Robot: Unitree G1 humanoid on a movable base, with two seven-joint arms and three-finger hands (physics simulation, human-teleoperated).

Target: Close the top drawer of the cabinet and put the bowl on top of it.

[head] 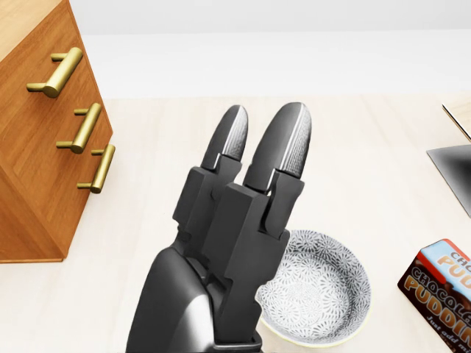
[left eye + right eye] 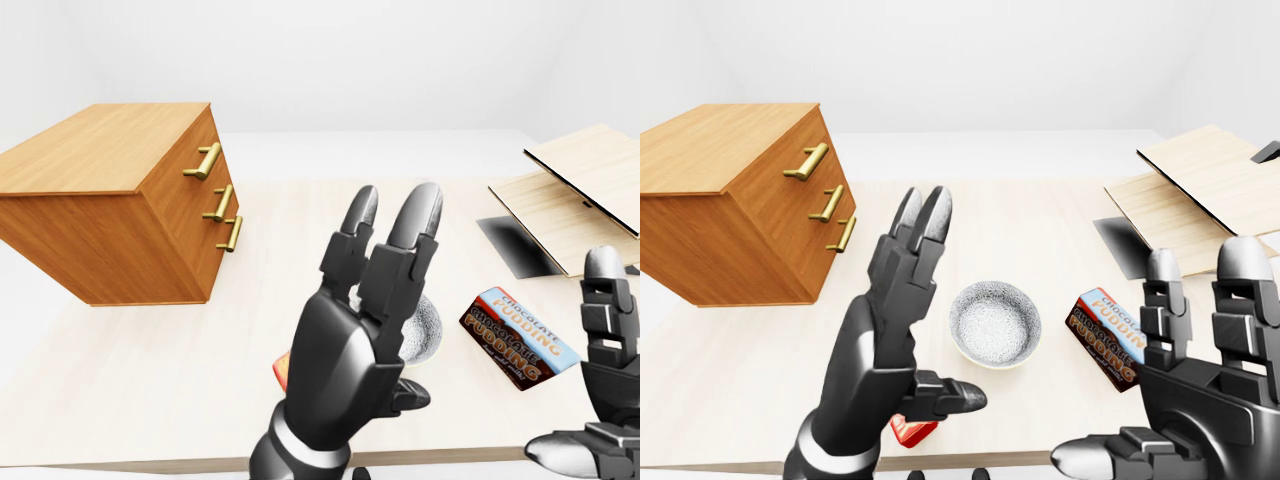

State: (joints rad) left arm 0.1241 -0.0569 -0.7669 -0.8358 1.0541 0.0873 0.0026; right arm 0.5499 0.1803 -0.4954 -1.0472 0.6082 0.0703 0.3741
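Bowl [image 2: 995, 324] on table [image 2: 1020, 230] near cabinet [image 2: 730, 200]; left hand [image 2: 890, 330] raised beside bowl, fingers apart; right hand [image 2: 1210, 400] also splayed

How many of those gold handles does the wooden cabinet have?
3. They sit in a column on the cabinet's drawer face: the top handle, the middle handle and the bottom handle. The eye views show the whole face, so none seems hidden.

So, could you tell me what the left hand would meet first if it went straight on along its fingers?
Probably nothing: the left hand points between cabinet and bowl; depth is unclear.
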